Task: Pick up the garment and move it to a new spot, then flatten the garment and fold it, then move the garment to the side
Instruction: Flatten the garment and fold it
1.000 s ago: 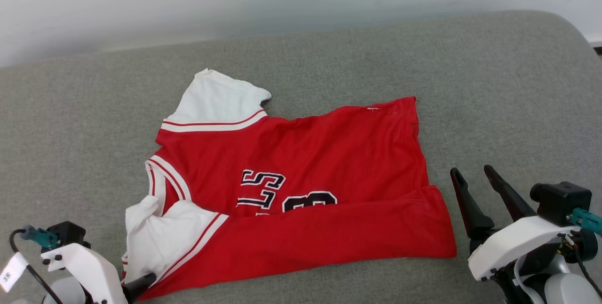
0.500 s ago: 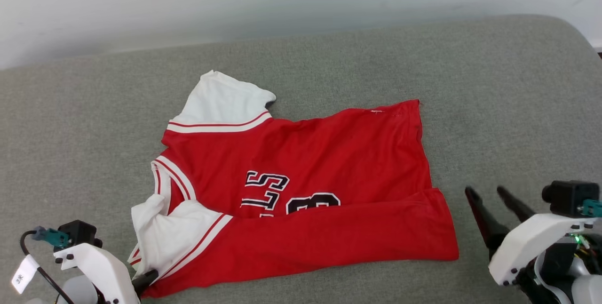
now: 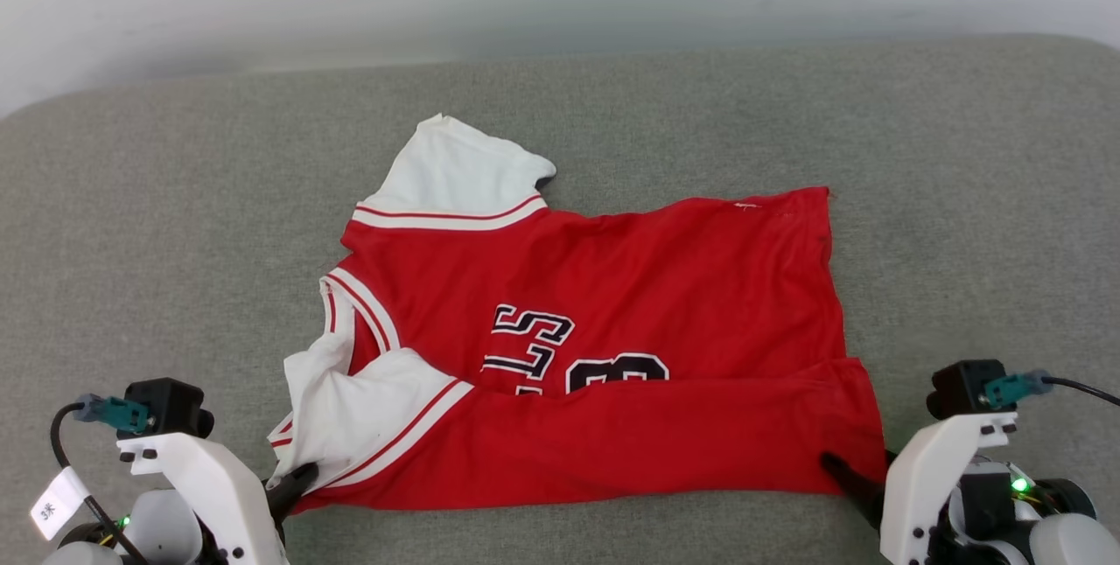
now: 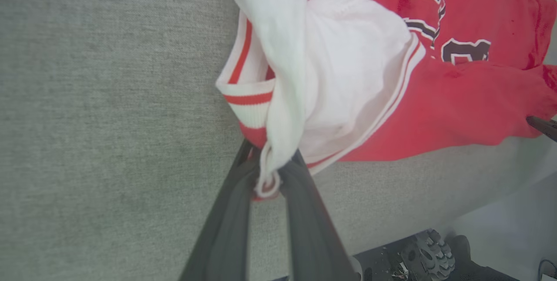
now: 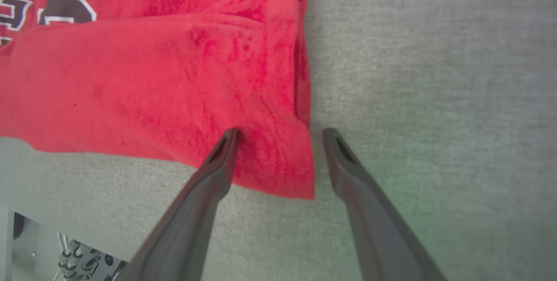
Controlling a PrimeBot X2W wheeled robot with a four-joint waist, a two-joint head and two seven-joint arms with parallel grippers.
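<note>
The red shirt (image 3: 630, 276) is laid flat on the gray couch (image 3: 175, 198). Its white sleeve end is pinched tight by the left gripper (image 4: 267, 171). The right gripper (image 5: 280, 135) is spread wide, and the shirt's red bottom corner is found inside its gap, not squeezed.

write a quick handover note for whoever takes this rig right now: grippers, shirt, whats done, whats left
Grippers: left gripper is shut on the shirt, pinching bunched white cloth at its near left corner. The right gripper is open, with its fingers either side of the near right hem corner.
Shirt: lies on the grey cushion, not lifted, with its near edge folded over the lower part of the lettering.
Done: left grip taken, right lined up.
Left: close the right gripper on the corner, then probably lift, flatten, finish the fold and move it aside.
</note>
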